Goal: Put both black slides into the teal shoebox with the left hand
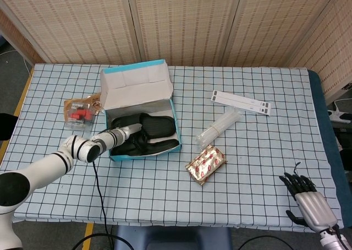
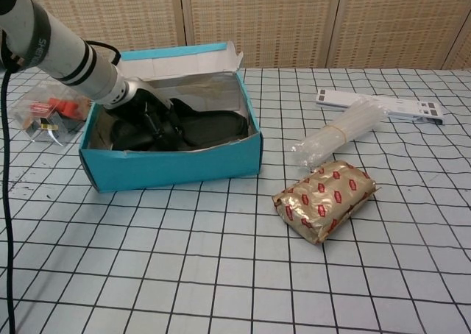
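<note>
slides [image 1: 147, 133]: both inside box [image 2: 173, 166], long axes along its length
left hand [image 2: 151, 121]: in box, on slides (grip unclear)
right hand [image 1: 308, 203]: idle, spread, far right of box

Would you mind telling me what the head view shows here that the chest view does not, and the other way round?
Only the head view shows the right hand, hanging off the table's near right corner with its fingers apart and holding nothing. It also looks straight down on both black slides lying side by side.

Only the chest view shows the teal shoebox from its outer front wall.

Both show the left hand inside the box on the slides, the plastic container with red pieces, the foil packet, the clear tube bundle and the white strip.
</note>
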Controlling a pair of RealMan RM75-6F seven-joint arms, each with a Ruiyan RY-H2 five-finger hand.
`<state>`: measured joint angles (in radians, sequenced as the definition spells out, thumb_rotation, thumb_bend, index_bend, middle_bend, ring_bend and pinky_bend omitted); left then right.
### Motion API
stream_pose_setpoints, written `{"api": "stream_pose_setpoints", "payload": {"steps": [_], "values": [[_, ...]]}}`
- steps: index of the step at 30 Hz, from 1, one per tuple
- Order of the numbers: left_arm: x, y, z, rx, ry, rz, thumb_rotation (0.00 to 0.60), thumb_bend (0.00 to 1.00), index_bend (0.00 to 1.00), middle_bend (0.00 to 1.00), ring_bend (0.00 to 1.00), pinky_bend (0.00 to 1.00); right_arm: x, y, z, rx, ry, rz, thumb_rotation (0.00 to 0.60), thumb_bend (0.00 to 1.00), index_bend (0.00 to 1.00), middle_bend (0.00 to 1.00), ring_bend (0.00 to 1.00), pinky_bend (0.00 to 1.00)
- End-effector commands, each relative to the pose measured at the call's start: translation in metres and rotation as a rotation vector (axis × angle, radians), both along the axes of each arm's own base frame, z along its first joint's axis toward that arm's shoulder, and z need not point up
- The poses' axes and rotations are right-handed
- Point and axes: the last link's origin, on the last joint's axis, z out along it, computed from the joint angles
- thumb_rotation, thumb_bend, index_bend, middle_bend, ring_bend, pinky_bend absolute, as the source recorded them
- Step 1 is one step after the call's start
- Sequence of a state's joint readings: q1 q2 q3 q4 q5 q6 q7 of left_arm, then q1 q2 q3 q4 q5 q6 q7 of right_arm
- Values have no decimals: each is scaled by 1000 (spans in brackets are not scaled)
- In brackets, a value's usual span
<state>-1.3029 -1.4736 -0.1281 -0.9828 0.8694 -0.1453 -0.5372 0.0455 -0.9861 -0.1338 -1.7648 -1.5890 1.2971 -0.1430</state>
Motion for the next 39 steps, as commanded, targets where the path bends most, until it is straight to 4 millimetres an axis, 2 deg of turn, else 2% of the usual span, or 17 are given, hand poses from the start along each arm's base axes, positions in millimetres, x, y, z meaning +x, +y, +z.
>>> {"api": "stream_pose_setpoints", "payload": {"steps": [1,4,6,8,9,11,12,15,21,27,33,36,39], "values": [[3,-3,-1,16,-36,-17,600,914,412,572,547,506,0,0,0,-1,-1,1,600,207,0,0,0,0],[6,-5,3,46,-94,-24,600,768,186,387,412,465,0,0,1,-2,-3,1,600,206,0,0,0,0],[8,-8,8,57,-129,-29,600,670,78,260,311,462,1,1,1,-2,-4,2,600,207,0,0,0,0],[10,-12,12,50,-155,-30,600,606,19,128,196,445,1,1,1,-2,-5,5,600,207,0,0,0,0],[11,-14,14,40,-168,-27,600,574,1,50,104,395,1,2,1,-2,-5,6,600,207,0,0,0,0],[14,-18,21,21,-201,-20,600,536,0,1,17,298,2,3,1,-1,-5,9,600,207,0,0,0,0],[14,-19,24,19,-221,-20,600,512,0,0,0,250,3,3,1,-1,-5,11,600,207,0,0,0,0],[11,-20,28,21,-244,-33,600,457,0,0,0,191,3,4,0,-1,-5,15,600,207,0,0,0,0],[7,-20,33,-5,-278,-50,600,439,0,0,0,95,5,6,1,-8,-6,18,600,206,0,0,0,0],[12,-19,50,14,-341,-90,600,440,0,0,0,71,4,6,1,-5,-5,20,600,207,0,0,0,0],[13,-21,78,101,-399,-148,600,447,0,0,0,60,5,6,2,-5,-7,23,600,207,0,0,0,0],[8,-29,95,143,-425,-176,600,447,0,0,0,57,6,7,2,-6,-8,28,600,206,0,0,0,0],[-6,-48,111,214,-387,-242,600,446,0,0,0,58,7,7,2,-14,-13,40,600,206,0,0,0,0]]}}
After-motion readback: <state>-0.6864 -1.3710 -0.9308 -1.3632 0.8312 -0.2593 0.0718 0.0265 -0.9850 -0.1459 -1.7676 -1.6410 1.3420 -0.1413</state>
